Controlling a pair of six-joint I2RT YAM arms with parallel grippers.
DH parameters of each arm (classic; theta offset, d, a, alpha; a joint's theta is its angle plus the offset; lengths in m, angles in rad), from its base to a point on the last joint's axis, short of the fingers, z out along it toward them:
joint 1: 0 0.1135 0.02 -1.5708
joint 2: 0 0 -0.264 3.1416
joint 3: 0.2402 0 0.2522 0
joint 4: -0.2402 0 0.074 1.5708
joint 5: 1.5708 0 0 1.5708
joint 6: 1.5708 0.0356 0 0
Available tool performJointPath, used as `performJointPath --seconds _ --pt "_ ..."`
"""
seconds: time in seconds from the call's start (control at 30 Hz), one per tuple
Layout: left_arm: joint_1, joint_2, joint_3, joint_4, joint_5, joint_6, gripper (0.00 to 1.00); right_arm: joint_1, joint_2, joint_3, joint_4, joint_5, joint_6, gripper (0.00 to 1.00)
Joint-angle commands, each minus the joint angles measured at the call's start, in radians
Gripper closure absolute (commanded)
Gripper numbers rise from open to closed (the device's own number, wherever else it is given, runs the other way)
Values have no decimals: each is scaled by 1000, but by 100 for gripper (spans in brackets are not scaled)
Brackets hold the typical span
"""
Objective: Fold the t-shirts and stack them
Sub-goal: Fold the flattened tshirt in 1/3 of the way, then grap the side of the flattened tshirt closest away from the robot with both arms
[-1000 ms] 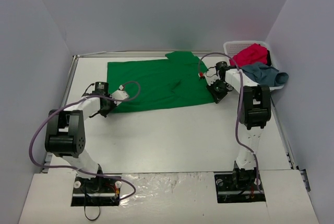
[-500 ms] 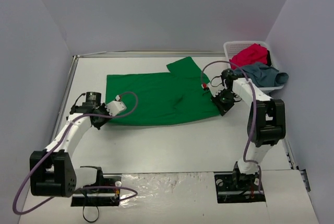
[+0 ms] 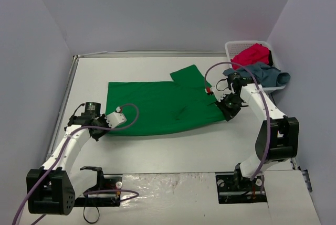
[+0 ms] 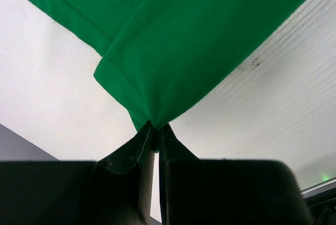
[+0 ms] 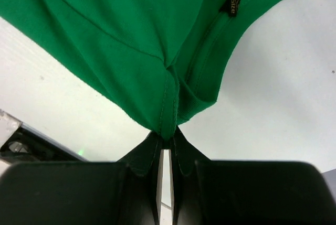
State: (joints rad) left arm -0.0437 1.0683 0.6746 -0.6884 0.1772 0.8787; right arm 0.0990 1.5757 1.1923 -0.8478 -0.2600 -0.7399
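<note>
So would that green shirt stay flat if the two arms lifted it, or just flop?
Probably flop: the green t-shirt bunches into folds where the left tool and right tool pinch it. It would likely sag between them. It looks thin and light, so pushing may wrinkle rather than slide it.

Green t-shirt (image 3: 157, 107): plain bright green, no print, stitching in the same green.
Size tag (image 5: 231, 3): black with pale gold lettering.
Red t-shirt (image 3: 253, 54): plain crimson.
Grey-blue t-shirt (image 3: 265, 74): plain dusty grey-blue.
Basket (image 3: 231, 46): white lattice.
Table (image 3: 157, 146): white, a few small dark specks.
Left arm (image 3: 63, 149), right arm (image 3: 260, 107): white links, black joints.
Cables (image 3: 135, 110): purple.
Left gripper (image 4: 156, 130), right gripper (image 5: 168, 140): black.
Walls (image 3: 157, 10): pale lilac-grey.
</note>
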Motion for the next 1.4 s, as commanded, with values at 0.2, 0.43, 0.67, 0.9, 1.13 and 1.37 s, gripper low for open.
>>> performJointPath --seconds 0.2,0.43,0.67,0.9,1.13,1.37 --pt "5 18 57 -66 10 39 97 5 -75 -28 -191 -12 -70 100" --pt "5 -7 88 -125 34 63 98 5 -94 -56 -211 -7 -84 100" --pt "4 -51 152 -232 88 94 59 5 -86 -24 -221 -25 -102 41" --pt "16 30 342 -264 131 76 48 4 36 240 -283 -28 -119 37" --pt "82 306 592 -89 275 -194 39 2 239 543 -178 -157 -56 37" --pt "160 760 1001 -106 482 -333 39 1 590 913 -250 -335 -42 41"
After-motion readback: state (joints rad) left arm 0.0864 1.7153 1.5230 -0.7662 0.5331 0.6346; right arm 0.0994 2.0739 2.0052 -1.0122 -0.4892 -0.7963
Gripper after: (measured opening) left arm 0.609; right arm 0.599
